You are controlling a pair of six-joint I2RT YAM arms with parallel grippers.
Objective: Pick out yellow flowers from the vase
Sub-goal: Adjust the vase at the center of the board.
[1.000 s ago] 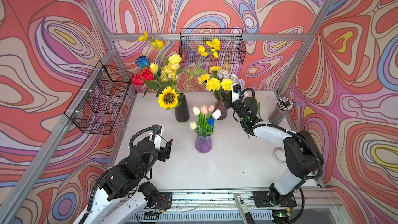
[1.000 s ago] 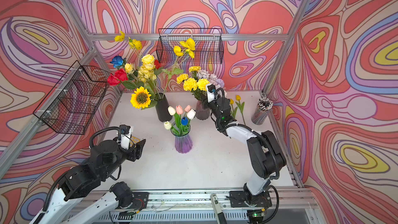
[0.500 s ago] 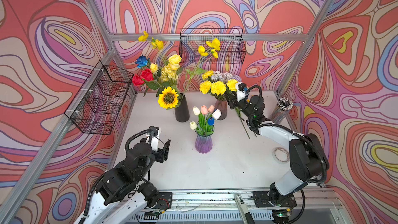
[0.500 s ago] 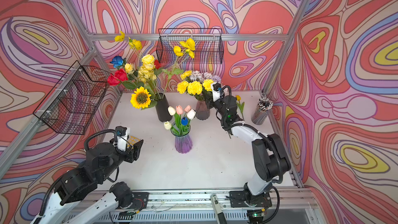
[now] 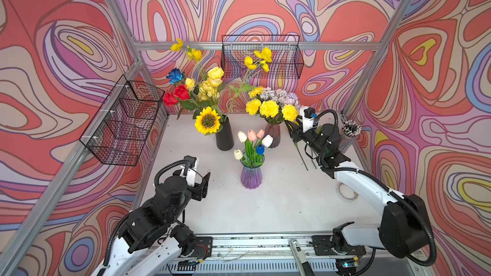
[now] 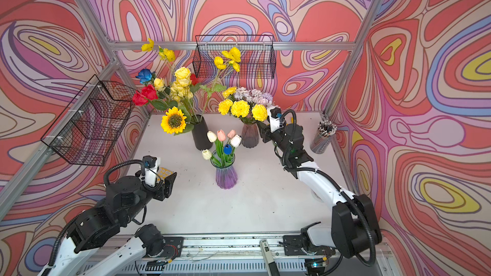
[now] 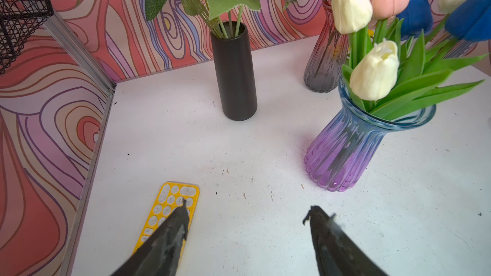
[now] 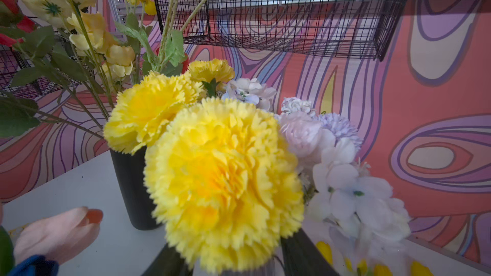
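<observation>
Yellow flowers stand in two vases. A black vase (image 5: 224, 135) holds a sunflower (image 5: 207, 120), yellow roses (image 5: 212, 80) and small yellow blossoms (image 5: 261, 58). A grey-purple vase (image 5: 272, 135) holds yellow marigolds (image 5: 268, 108) (image 8: 220, 179). My right gripper (image 5: 291, 128) is at this vase's right side. Its fingers (image 8: 300, 256) stand apart on either side of the nearest marigold, and the bloom hides the tips. Green stems (image 5: 301, 152) with yellow blossoms (image 8: 372, 266) lie on the table under that arm. The left gripper (image 7: 245, 208) hovers open and empty, high at the front left.
A purple vase (image 5: 251, 175) of white, pink and blue tulips stands mid-table. Wire baskets hang on the left wall (image 5: 125, 120) and the back wall (image 5: 281, 57). A pen cup (image 5: 350, 131) and a tape roll (image 5: 345, 192) are at the right. A yellow keypad (image 7: 172, 208) lies under the left gripper.
My right gripper has drifted a little to the right beside the marigolds and its jaws have widened. Green stems still lie on the table beneath it. The left arm has barely shifted.
</observation>
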